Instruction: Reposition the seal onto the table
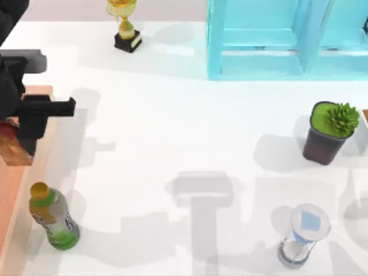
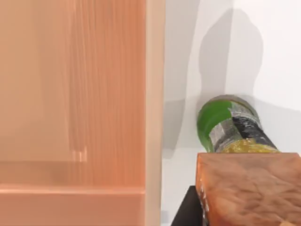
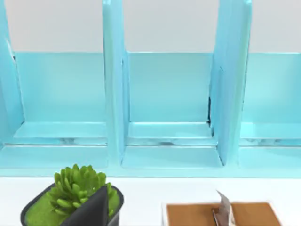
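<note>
Your left claw [image 1: 17, 135] gripped the seal [image 1: 11, 144] above the tray [image 1: 11, 195] at the left; next it needed carrying right over bare tabletop [image 1: 172, 126].

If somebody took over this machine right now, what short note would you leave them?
Left gripper: at the table's left edge over the wooden tray, carrying the seal.
Right arm: parked, its camera facing the blue shelf.
Done: seal picked up.
Left: carry it over the white table, clear of the green bottle, set it down upright, release.
</note>
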Tool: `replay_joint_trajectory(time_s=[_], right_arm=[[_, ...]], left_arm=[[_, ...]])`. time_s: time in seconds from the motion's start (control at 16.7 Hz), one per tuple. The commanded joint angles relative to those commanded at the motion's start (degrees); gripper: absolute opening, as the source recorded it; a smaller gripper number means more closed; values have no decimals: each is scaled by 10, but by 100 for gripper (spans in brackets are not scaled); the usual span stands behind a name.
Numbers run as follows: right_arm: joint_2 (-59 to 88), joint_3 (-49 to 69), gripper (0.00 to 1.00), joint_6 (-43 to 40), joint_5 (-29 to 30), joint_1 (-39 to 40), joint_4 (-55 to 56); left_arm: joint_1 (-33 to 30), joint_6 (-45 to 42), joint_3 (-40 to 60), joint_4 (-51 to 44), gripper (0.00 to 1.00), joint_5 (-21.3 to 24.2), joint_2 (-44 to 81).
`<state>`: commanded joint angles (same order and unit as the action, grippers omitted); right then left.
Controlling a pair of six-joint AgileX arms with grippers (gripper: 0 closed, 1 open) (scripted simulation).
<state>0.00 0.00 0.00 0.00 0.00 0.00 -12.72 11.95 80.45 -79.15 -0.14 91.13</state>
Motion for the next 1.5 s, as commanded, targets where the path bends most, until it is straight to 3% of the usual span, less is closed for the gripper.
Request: replay_joint_trajectory(time_s=[0.78, 1.14, 1.5], right_arm=[[0, 0, 100, 0, 0, 0, 0], [0, 0, 100, 0, 0, 0, 0], [0, 0, 100, 0, 0, 0, 0]], left_arm=[[-221, 213, 219, 122, 0, 2, 342], [-226, 218, 222, 127, 0, 3, 351], [-228, 218, 172, 199, 0, 3, 372]])
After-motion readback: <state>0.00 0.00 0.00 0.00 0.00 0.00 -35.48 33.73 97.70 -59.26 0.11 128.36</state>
